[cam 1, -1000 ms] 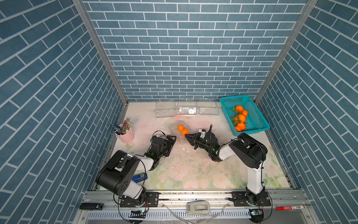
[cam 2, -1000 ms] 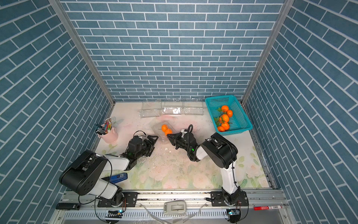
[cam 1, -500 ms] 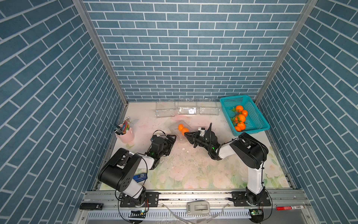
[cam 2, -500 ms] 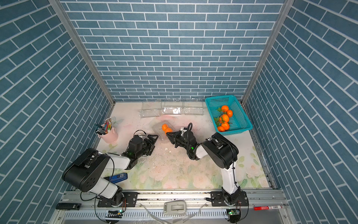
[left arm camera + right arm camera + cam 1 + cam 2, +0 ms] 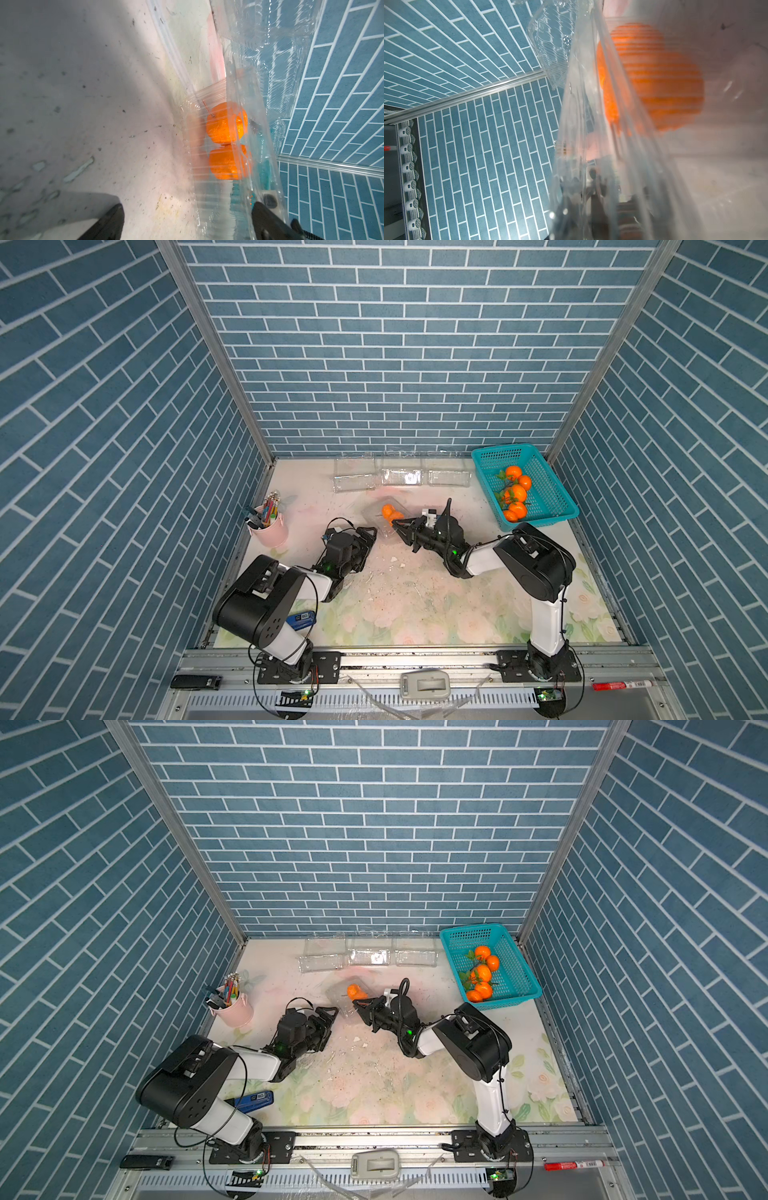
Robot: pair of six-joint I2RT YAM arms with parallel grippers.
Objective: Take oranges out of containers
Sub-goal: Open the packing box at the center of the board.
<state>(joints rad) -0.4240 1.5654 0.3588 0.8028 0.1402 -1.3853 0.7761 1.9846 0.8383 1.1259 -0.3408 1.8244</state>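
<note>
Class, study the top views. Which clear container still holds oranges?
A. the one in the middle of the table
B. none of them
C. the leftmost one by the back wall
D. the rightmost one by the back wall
A: two oranges show through the container standing apart; the three containers in the row look empty.

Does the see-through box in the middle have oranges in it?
Not empty: two oranges sit inside the clear clamshell box, showing through its ribbed plastic wall.

Black-and-white arms (image 5: 266, 597), probably green LEDs (image 5: 328, 567)
</note>
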